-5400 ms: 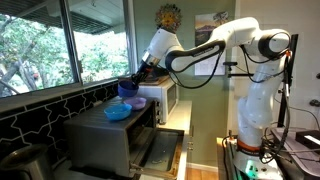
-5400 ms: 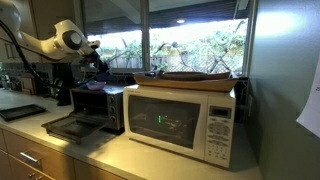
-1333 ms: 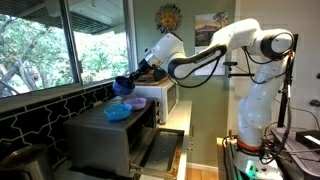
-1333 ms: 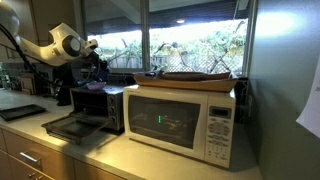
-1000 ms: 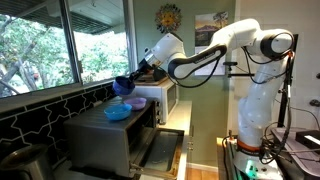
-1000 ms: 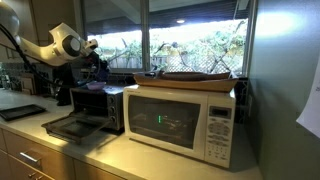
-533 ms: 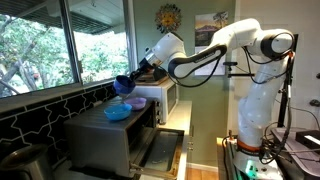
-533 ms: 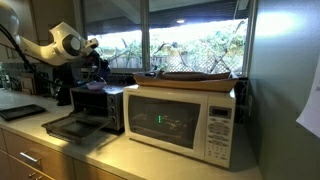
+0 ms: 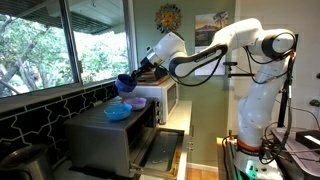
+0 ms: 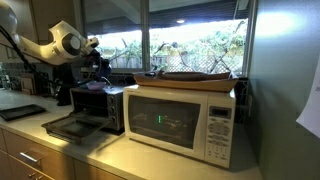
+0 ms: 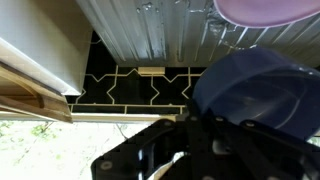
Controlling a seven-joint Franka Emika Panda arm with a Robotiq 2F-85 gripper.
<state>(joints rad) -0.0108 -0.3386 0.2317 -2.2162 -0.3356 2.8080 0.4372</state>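
My gripper [image 9: 134,78] is shut on the rim of a dark blue bowl [image 9: 125,84] and holds it tilted in the air above the top of a silver toaster oven [image 9: 105,138]. In the wrist view the blue bowl [image 11: 255,90] fills the right side, clamped between the dark fingers [image 11: 196,126]. A light blue bowl [image 9: 118,112] and a purple bowl [image 9: 137,101] rest on the oven's top below it. The purple bowl [image 11: 265,10] also shows at the wrist view's top edge. In an exterior view the gripper [image 10: 97,63] hovers over the toaster oven [image 10: 95,105].
A white microwave [image 10: 180,118] stands beside the toaster oven, with a flat tray [image 10: 195,77] on top. The oven door [image 10: 70,127] hangs open over the counter. Large windows [image 9: 40,45] and a black tiled wall [image 9: 30,118] lie close behind.
Since 5.4 s ago the gripper has lifted the blue bowl a little. Over the last second it has hardly moved.
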